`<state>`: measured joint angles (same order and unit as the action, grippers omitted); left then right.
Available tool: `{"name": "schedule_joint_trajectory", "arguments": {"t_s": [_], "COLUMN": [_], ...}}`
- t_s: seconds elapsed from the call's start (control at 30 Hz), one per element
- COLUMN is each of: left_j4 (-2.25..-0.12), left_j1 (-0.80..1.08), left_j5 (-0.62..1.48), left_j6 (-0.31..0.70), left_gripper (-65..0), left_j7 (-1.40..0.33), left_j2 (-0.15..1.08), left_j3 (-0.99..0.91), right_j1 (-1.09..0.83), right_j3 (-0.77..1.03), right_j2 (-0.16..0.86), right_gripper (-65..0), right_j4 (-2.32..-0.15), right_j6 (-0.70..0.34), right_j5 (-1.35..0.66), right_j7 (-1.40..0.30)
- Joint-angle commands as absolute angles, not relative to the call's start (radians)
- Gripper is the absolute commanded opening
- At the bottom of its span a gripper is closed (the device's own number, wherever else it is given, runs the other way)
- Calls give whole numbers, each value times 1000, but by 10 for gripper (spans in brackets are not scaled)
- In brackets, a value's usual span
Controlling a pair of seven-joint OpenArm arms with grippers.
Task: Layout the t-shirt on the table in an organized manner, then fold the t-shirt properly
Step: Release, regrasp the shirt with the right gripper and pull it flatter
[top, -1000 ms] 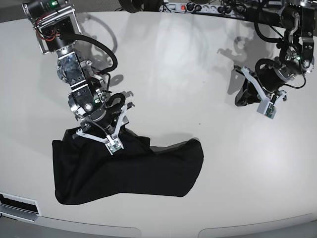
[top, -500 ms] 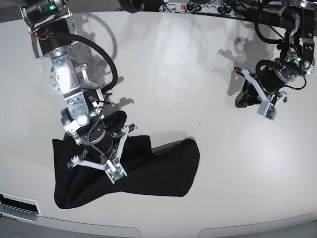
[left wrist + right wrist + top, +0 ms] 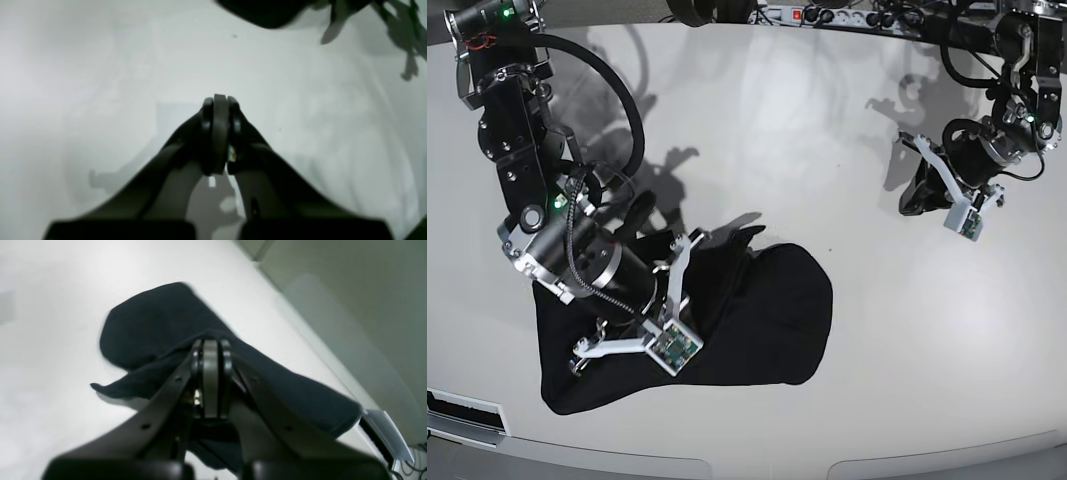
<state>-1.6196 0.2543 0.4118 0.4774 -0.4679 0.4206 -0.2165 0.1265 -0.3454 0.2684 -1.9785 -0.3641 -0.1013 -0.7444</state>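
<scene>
On the table (image 3: 757, 130), right claw (image 3: 210, 350) clamped on half-hidden t-shirt (image 3: 767, 320), left claw (image 3: 220, 103) closed, empty.

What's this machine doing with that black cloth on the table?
It is a two-armed robot working on a black t-shirt that lies bunched up, not yet spread flat, on the white table. The right gripper is pinched shut on a fold of the fabric. The left gripper hangs shut and empty over bare table, away from the shirt.
</scene>
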Motion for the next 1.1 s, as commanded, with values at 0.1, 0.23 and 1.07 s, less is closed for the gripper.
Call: {"name": "schedule_joint_trajectory", "arguments": {"t_s": [0.1,0.23,1.07], "left_j4": [-1634,-1634,-1526], "left_j1": [242,226,74], "left_j5": [428,428,387], "left_j6": [509,501,501], "left_gripper": [-650,-650,-650], "left_j7": [-442,-441,-442], "left_j2": [435,434,373], "left_j3": [-223,-223,-64], "right_j1": [102,43,-231], "right_j3": [-340,-340,-340], "right_j2": [274,308,374], "right_gripper": [-650,-650,-650], "right_j4": [-1998,-2004,-2004], "right_j6": [-274,-200,-126], "right_j5": [53,188,295], "right_j7": [-775,-823,-988]}}
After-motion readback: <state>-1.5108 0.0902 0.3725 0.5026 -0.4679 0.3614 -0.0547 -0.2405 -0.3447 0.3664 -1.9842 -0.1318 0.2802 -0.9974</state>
